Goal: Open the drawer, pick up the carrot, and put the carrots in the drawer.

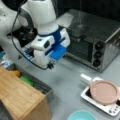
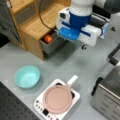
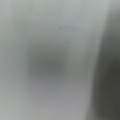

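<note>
1. The robot arm's white and blue wrist (image 1: 50,47) hangs over the grey tabletop (image 1: 67,85), between the wooden cabinet (image 1: 20,97) and the silver toaster oven (image 1: 100,42).
2. The gripper itself is hidden beneath the wrist housing in both front views, so whether it is released or clenched cannot be told. The wrist view shows only blurred grey surface.
3. The drawer (image 2: 51,43) stands pulled out of the wooden cabinet, just beside the arm toward a front view's left.
4. The carrot (image 2: 47,38) lies inside the drawer, apart from the arm.
5. In a front view, a yellow item (image 1: 15,73) and a green item (image 1: 27,80) also lie in the drawer.
6. Near a front view's bottom sit a teal bowl (image 2: 27,76) and a pink pan (image 2: 58,98) on a white cooker (image 2: 40,106).
</note>
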Controlling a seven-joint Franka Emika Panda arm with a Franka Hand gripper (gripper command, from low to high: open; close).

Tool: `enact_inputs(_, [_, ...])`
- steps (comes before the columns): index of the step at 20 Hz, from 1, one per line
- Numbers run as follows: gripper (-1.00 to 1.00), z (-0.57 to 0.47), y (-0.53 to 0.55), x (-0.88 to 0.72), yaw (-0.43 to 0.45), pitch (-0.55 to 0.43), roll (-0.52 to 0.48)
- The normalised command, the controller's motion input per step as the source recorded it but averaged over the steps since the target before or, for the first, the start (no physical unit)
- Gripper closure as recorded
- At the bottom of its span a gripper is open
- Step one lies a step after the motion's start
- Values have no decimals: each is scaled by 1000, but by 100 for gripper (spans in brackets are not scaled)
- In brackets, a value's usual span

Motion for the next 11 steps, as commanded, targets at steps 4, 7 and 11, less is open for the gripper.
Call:
enact_inputs(4, [-100, 213, 136, 300, -179, 262, 154])
enact_inputs(7, [-100, 212, 109, 279, -171, 271, 128])
enact_inputs(11, [-100, 191, 86, 267, -166, 260, 104])
